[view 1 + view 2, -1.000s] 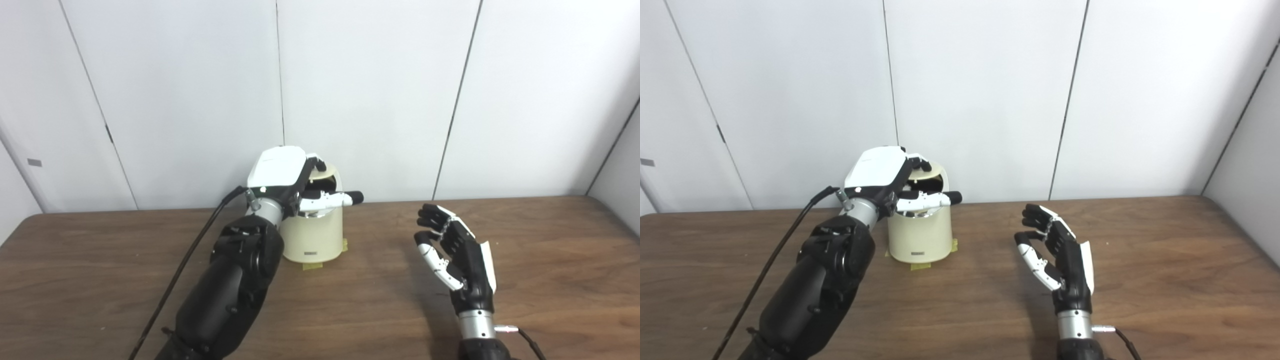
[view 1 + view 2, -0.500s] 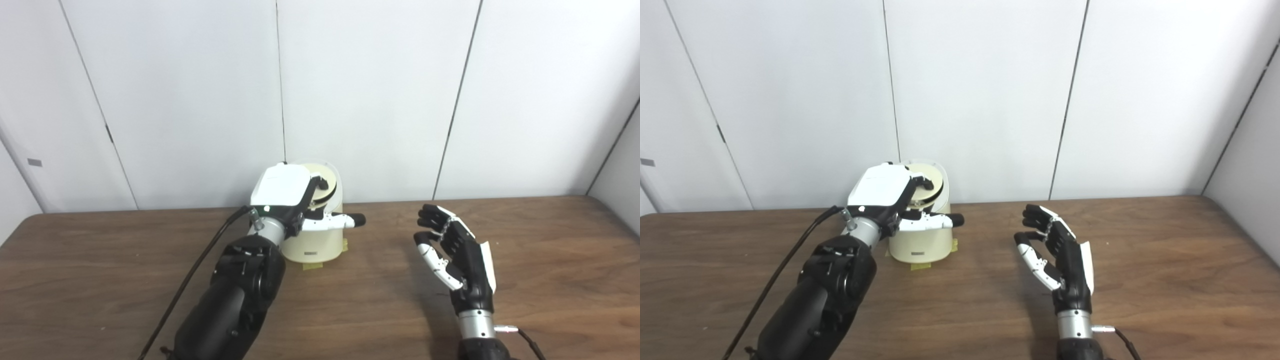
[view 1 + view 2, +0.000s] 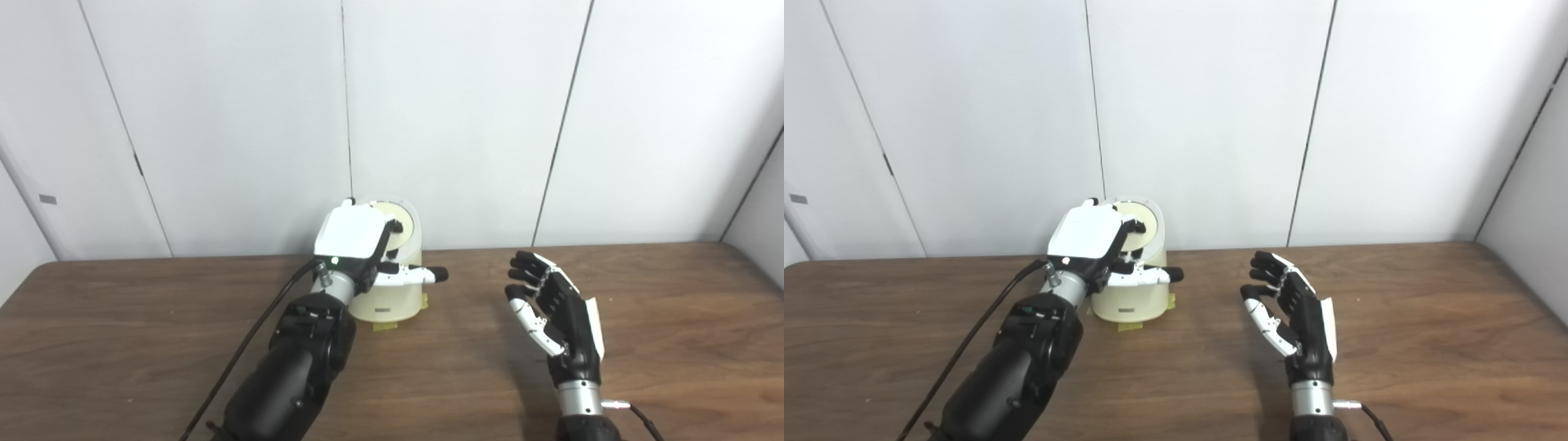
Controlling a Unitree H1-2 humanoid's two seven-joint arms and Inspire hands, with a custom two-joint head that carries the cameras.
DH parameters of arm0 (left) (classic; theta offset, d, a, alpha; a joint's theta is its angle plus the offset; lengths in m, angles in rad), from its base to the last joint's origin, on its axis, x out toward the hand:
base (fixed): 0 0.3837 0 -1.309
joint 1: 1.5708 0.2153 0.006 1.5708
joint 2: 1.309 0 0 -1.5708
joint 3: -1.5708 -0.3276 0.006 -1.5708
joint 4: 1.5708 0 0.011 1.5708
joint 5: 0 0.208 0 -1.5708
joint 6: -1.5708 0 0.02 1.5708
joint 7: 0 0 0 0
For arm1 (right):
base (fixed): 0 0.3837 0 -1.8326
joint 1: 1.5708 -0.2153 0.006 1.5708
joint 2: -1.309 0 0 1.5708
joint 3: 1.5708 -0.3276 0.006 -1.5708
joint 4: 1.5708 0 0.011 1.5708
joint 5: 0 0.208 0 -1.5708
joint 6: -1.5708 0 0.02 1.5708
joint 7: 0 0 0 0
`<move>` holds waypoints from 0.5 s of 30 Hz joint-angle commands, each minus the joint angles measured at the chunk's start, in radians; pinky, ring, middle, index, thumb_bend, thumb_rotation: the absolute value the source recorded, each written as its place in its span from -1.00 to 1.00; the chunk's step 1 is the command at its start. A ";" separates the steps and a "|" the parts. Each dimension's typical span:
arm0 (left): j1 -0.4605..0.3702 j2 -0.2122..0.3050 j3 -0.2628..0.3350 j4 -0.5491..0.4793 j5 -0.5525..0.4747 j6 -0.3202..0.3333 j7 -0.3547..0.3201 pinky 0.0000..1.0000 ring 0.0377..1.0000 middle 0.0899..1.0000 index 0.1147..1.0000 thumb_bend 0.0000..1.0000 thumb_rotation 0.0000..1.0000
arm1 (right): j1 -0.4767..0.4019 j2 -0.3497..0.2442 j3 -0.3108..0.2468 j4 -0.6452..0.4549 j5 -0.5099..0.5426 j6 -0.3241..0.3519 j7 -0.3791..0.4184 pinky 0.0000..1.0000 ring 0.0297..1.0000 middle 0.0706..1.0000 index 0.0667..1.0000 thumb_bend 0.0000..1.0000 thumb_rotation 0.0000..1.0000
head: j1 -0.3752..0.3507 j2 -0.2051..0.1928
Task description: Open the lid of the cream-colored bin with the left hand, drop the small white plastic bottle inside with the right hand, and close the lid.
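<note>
The cream-colored bin (image 3: 392,301) stands at the back of the table, near the wall. Its round lid (image 3: 401,220) lies low over the bin's top; my hand hides whether it sits fully down. My left hand (image 3: 361,245) is on top of the bin, fingers (image 3: 1133,226) resting on the lid and thumb stretched out to the right across the bin's front, gripping nothing. My right hand (image 3: 551,306) stays upright above the table to the right of the bin, open and empty, palm turned left. No small white bottle is visible in either view.
The brown wooden table (image 3: 674,331) runs to a white panelled wall behind the bin. Yellow tape tabs (image 3: 384,326) mark the bin's base. A black cable (image 3: 245,349) trails along my left arm.
The lid has come down from its raised, open position onto the bin, and my left hand has sunk with it. The right hand has barely moved. The camera has shifted slightly.
</note>
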State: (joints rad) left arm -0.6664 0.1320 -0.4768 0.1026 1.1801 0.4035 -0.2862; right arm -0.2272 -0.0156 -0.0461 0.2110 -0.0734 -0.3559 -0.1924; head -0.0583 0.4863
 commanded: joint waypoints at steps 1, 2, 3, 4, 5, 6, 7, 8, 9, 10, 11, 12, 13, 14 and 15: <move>-0.002 0.032 -0.001 0.074 0.010 0.016 -0.037 1.00 0.80 0.51 0.46 0.99 1.00 | 0.002 0.021 0.001 -0.012 -0.004 -0.008 -0.003 0.22 0.40 0.40 0.37 -0.55 -0.31 | -0.002 0.000; -0.001 0.034 -0.005 0.078 0.011 0.016 -0.037 1.00 0.79 0.49 0.44 0.99 1.00 | 0.001 0.021 0.001 -0.009 -0.004 -0.010 -0.002 0.22 0.40 0.40 0.37 -0.54 -0.30 | -0.002 0.000; 0.000 0.035 -0.008 0.082 0.009 0.015 -0.036 1.00 0.79 0.48 0.40 1.00 1.00 | -0.001 0.021 0.001 -0.006 -0.001 -0.013 0.000 0.23 0.40 0.40 0.36 -0.53 -0.28 | -0.002 0.000; 0.001 0.037 -0.010 0.084 0.007 0.013 -0.034 1.00 0.78 0.47 0.40 1.00 1.00 | -0.001 0.020 0.002 -0.004 0.000 -0.015 0.001 0.23 0.40 0.40 0.36 -0.53 -0.28 | -0.002 0.000; 0.003 0.037 -0.011 0.084 0.005 0.011 -0.029 1.00 0.78 0.47 0.39 1.00 1.00 | -0.002 0.021 0.002 -0.004 0.000 -0.016 0.002 0.23 0.40 0.40 0.36 -0.53 -0.28 | -0.002 0.000; 0.005 0.038 -0.012 0.082 0.002 0.010 -0.026 1.00 0.77 0.46 0.37 1.00 1.00 | -0.001 0.022 0.002 -0.007 0.001 -0.013 0.002 0.23 0.40 0.40 0.36 -0.54 -0.28 | -0.002 0.000; 0.007 0.038 -0.011 0.076 0.002 0.010 -0.026 1.00 0.78 0.47 0.33 0.99 1.00 | -0.001 0.024 0.002 -0.011 0.001 -0.008 0.001 0.23 0.40 0.40 0.36 -0.54 -0.29 | 0.000 0.000; 0.008 0.038 -0.010 0.071 0.002 0.010 -0.023 1.00 0.78 0.48 0.31 0.98 1.00 | 0.000 0.026 0.002 -0.014 0.001 -0.002 0.000 0.23 0.40 0.40 0.37 -0.56 -0.32 | 0.000 0.000; 0.008 0.038 -0.008 0.066 0.003 0.010 -0.019 1.00 0.78 0.47 0.30 0.98 1.00 | 0.001 0.027 0.002 -0.018 -0.004 0.005 -0.004 0.23 0.40 0.40 0.37 -0.56 -0.33 | 0.000 0.000; 0.008 0.035 -0.003 0.065 0.001 0.007 -0.001 1.00 0.77 0.47 0.33 0.97 1.00 | 0.001 0.028 0.002 -0.018 -0.006 0.008 -0.005 0.23 0.40 0.40 0.37 -0.57 -0.34 | 0.000 0.000; 0.009 0.032 0.004 0.066 -0.004 0.003 0.024 1.00 0.75 0.44 0.34 0.97 1.00 | 0.000 0.028 0.002 -0.016 -0.006 0.006 -0.005 0.23 0.41 0.40 0.37 -0.57 -0.34 | 0.000 0.000; 0.011 0.027 0.013 0.068 -0.011 -0.003 0.060 1.00 0.71 0.41 0.34 0.95 1.00 | -0.001 0.028 0.002 -0.012 -0.005 0.002 -0.004 0.23 0.41 0.40 0.37 -0.56 -0.31 | -0.001 0.000; 0.013 0.022 0.023 0.070 -0.020 -0.010 0.102 1.00 0.65 0.37 0.35 0.92 1.00 | -0.002 0.028 0.002 -0.009 0.000 -0.002 -0.002 0.23 0.40 0.40 0.37 -0.56 -0.30 | -0.001 -0.001; 0.015 0.016 0.034 0.071 -0.031 -0.018 0.136 1.00 0.61 0.33 0.34 0.89 1.00 | -0.002 0.028 0.002 -0.008 0.005 -0.003 0.002 0.23 0.40 0.40 0.37 -0.57 -0.32 | -0.001 -0.001; 0.017 0.011 0.044 0.070 -0.044 -0.026 0.162 1.00 0.59 0.33 0.35 0.85 1.00 | -0.001 0.027 0.004 -0.008 0.006 -0.003 0.005 0.24 0.41 0.40 0.37 -0.57 -0.33 | -0.001 -0.002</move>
State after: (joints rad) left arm -0.6500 0.1309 -0.4565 0.1421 1.1477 0.3672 -0.1446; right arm -0.2270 -0.0066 -0.0461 0.2096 -0.0716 -0.3333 -0.1932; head -0.0583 0.4832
